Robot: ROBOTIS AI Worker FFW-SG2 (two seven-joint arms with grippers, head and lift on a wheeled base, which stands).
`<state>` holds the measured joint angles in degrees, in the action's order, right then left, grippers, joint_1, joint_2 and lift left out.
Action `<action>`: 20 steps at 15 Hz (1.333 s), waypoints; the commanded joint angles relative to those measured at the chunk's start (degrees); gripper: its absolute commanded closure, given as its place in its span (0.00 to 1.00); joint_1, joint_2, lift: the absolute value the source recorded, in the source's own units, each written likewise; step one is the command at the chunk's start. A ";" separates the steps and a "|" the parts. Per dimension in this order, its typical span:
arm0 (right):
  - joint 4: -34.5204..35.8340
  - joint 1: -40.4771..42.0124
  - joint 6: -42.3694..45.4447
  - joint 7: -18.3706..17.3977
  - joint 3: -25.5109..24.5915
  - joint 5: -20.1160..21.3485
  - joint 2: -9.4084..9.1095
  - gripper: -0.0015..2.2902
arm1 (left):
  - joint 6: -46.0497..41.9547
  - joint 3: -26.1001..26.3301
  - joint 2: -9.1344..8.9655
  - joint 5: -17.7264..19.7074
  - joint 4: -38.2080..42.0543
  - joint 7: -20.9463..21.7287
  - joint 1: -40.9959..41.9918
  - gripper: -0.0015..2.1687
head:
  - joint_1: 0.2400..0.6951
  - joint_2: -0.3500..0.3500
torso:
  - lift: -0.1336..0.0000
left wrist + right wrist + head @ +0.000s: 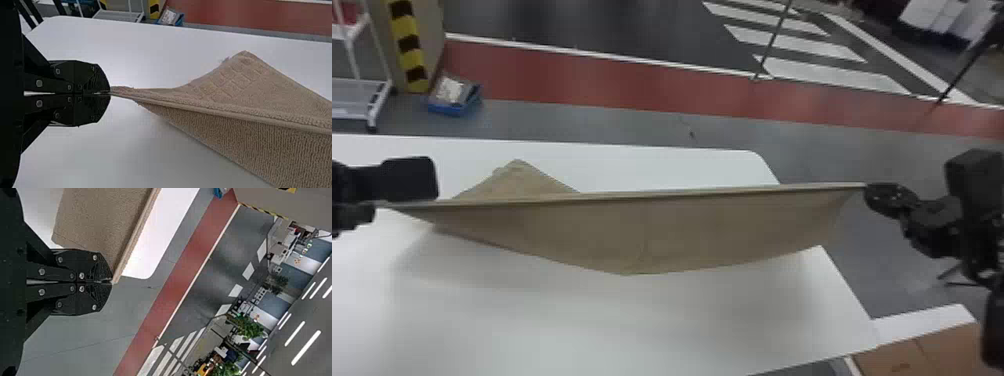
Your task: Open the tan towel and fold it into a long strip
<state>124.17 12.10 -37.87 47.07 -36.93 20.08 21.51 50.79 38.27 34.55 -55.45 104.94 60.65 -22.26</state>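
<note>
The tan towel [652,227] is stretched between both grippers above the white table, its top edge nearly straight and the cloth sagging below it. At the left end my left gripper [379,202] holds one corner; in the left wrist view the left gripper [109,93] is shut on that corner of the towel [235,129]. Past the table's right edge, my right gripper [867,186] holds the other end; in the right wrist view the right gripper [111,281] is shut on the corner of the towel [101,223]. Behind the taut edge, a pointed part of the cloth shows near the tabletop.
The white table [557,325] has its rounded far corner and right edge beneath the towel's right half. Cardboard [922,350] lies at the lower right. A blue bin [454,97] and a white rack [374,107] stand on the floor beyond the table.
</note>
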 commanded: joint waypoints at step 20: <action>-25.91 -44.09 -12.37 -9.02 26.30 -2.06 1.87 0.58 | 3.49 -15.86 -13.46 6.32 -12.22 -25.14 -12.29 0.95 | 0.34 0.34 | 0.07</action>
<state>95.11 -34.47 -48.98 37.95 -8.63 19.72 22.26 51.35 25.29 19.22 -49.14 86.84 35.80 -38.28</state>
